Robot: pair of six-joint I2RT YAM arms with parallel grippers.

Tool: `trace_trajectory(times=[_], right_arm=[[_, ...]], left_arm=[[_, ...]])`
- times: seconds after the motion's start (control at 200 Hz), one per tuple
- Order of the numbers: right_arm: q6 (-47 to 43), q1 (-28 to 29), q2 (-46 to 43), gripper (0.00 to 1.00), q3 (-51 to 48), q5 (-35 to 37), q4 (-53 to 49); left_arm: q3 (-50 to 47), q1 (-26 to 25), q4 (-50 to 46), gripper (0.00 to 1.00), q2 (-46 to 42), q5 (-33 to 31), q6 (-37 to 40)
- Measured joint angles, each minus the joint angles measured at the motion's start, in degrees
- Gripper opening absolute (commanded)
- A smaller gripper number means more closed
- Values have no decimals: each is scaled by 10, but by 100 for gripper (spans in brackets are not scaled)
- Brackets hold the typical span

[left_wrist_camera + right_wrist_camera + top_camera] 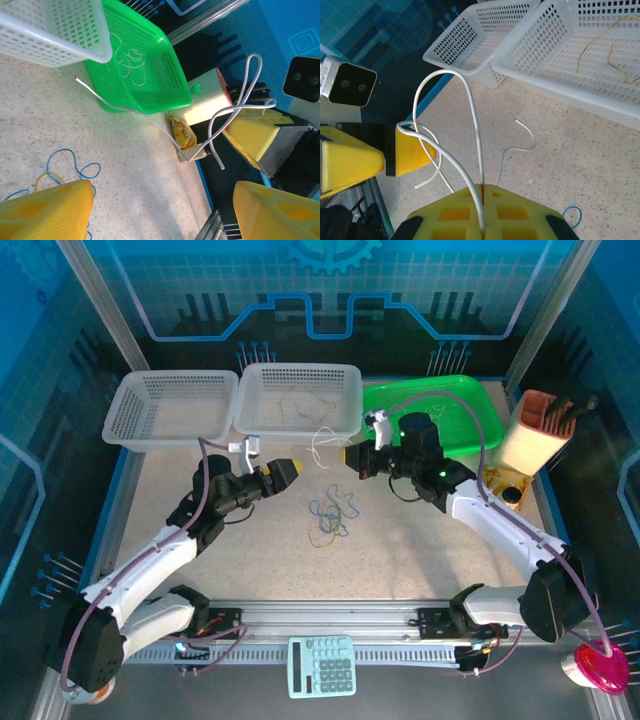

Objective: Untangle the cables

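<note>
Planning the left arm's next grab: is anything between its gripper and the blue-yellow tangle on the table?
Nothing visible: bare table lies between the left gripper and the tangle. The white cable in the right gripper hangs aside, nearer the baskets.

Worktop (400, 550): speckled beige, flat. Far edge has two white mesh baskets, left one (168, 441) and middle one (298, 428), rims meeting. A green basket (492, 412) sits just beside the middle one. Right side has a tan upright holder (535, 440) with a small yellow packet (181, 131) at its foot (contents unreadable). Mid-worktop there's a loose cable tangle (330, 515), blue and yellowish strands, lying flat and well apart from the baskets.
</note>
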Motion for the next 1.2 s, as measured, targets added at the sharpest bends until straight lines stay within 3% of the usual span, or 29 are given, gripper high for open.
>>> trace_trajectory(times=[0.215,0.38,0.69,1.196], right_arm=[[0,-15,-21,0,7,-15,-8],[18,-24,-35,0,10,-37,0],[76,-26,-38,0,10,-78,58],[130,-26,-29,0,10,-105,121]], left_arm=[[36,12,-26,80,4,-1,10],[42,18,-5,81,40,0,-68],[42,19,160,81,126,-10,-272],[56,10,360,73,263,-33,-400]])
